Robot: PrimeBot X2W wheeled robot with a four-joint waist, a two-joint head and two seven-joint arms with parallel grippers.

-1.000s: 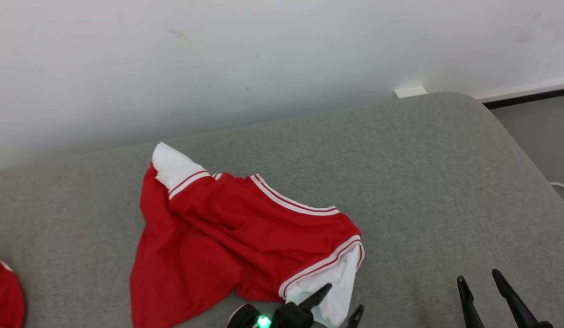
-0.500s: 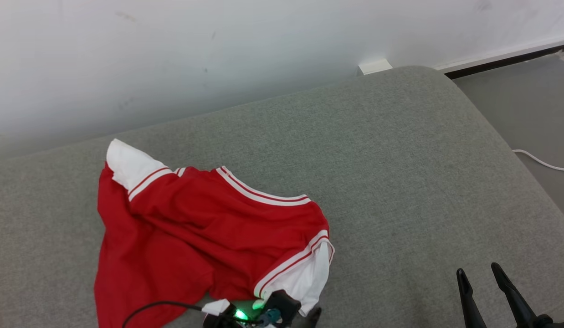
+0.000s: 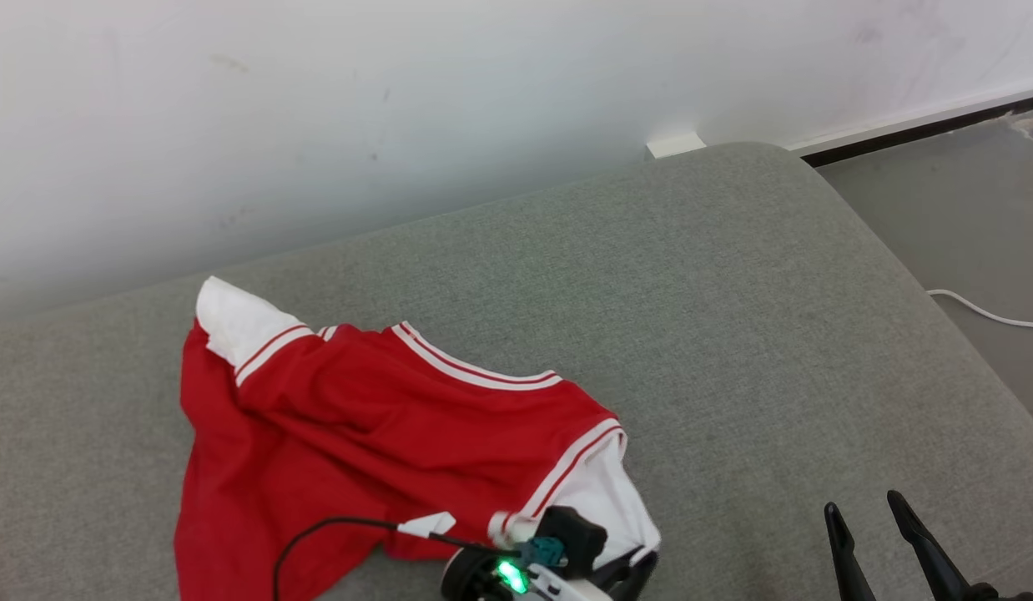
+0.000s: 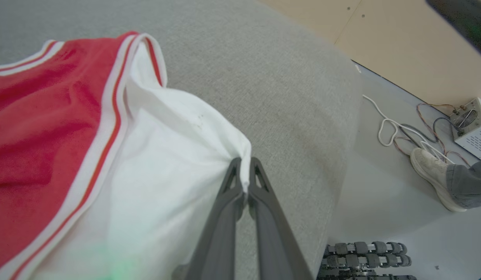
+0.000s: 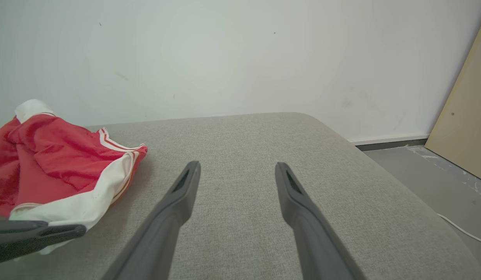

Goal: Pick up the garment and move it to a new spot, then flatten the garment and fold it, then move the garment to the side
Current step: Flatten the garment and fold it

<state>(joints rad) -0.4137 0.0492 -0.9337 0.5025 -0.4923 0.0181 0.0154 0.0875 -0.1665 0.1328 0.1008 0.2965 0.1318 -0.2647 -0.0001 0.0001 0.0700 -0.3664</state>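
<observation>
Pinching white cloth at mid-frame in the left wrist view, the left gripper (image 4: 244,173) is closed on the garment (image 4: 50,116), which spreads up and left across the grey cushion (image 4: 295,97). The right gripper (image 5: 236,171) gapes wide, empty, the garment off at its view's left.

Garment (image 3: 383,417): 1. Couch (image 3: 733,334): 1. Grippers: 2, left gripper (image 4: 245,163), right gripper (image 5: 237,166). Shoe (image 4: 429,169): 1. Fan box (image 4: 471,128): 1. Board (image 5: 464,116): 1. Floor cables (image 4: 396,128): several, tangled, exact count unclear.
</observation>
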